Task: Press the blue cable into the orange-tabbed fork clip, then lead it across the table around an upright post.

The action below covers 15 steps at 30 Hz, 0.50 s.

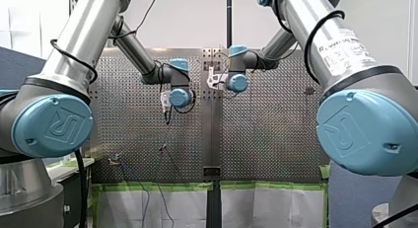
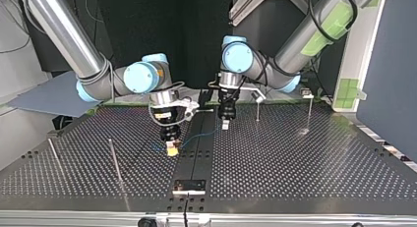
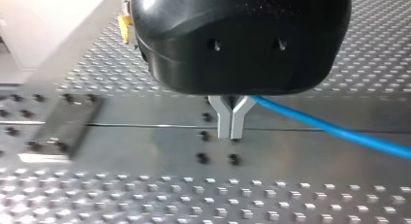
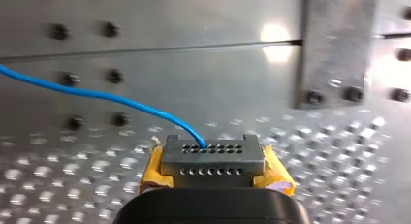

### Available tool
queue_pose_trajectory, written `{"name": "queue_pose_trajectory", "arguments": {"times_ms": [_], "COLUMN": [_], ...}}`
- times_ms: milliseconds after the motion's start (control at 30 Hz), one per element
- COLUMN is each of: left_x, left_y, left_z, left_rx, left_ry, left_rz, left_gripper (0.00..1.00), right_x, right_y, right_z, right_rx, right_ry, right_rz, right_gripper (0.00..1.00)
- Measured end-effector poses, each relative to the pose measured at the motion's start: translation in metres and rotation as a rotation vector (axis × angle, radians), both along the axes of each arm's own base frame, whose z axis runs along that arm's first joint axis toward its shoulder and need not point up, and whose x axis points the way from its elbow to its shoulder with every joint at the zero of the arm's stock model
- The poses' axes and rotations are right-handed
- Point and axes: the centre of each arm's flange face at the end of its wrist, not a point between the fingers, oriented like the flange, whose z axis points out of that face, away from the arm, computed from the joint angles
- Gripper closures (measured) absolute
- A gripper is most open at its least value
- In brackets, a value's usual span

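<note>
Though arm label [image 1: 347, 53] unreadable, joint cap [image 1: 54, 125] bears UR logo; left fingers [image 3: 224, 120], right fingers [image 4: 211, 161] both pinching blue cable [image 4: 97, 94].

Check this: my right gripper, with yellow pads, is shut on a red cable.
One thing is wrong: the cable is blue, not red. The right wrist view shows it coming out from between the yellow pads of my right gripper, which is shut on it.

A robotics lab: my left arm [image 1: 79, 40] and right arm [image 1: 320, 35] flank a perforated table [image 1: 266, 139] edged with green tape [image 1: 157, 186].
</note>
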Motion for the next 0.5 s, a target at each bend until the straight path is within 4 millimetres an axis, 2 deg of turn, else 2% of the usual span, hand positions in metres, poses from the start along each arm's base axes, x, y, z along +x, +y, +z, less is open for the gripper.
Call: {"name": "queue_pose_trajectory", "arguments": {"times_ms": [267,500], "left_x": [0.004,0.008], "left_y": [-0.008,-0.018], "left_z": [0.042,0.061], "left_rx": [-0.033,-0.040], "left_ry": [-0.038,-0.051], "left_rz": [-0.011,-0.027], "left_gripper": [1.00,1.00], "right_x": [-0.007,-0.014], "right_y": [-0.001,0.000], "right_z": [0.018,0.039], "right_rx": [-0.020,-0.045], "right_ry": [-0.016,-0.034], "right_rz": [-0.008,-0.014], "right_gripper": [1.00,1.00]}}
